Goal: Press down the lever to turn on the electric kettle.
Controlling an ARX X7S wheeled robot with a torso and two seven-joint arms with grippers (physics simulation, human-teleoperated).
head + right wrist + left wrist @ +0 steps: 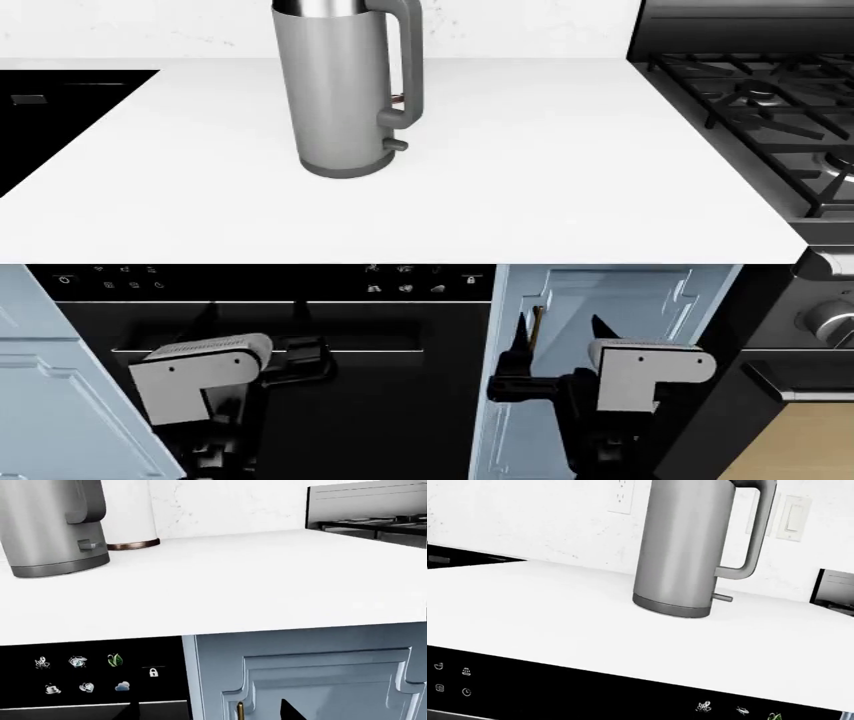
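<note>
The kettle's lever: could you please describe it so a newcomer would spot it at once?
On the white countertop stands the grey electric kettle. At the handle's lower end, just above the darker base ring, the lever juts out: a stubby dark-grey nub.

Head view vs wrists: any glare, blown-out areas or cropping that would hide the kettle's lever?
Head view: countertop near pure white, faint shadows; electric kettle cropped at the top, lever small but sharp. Left wrist view: tilted frame, soft highlight down the kettle body, lever clear against the white. Right wrist view: kettle cut off at the frame edge, lever low-contrast grey on grey.
</note>
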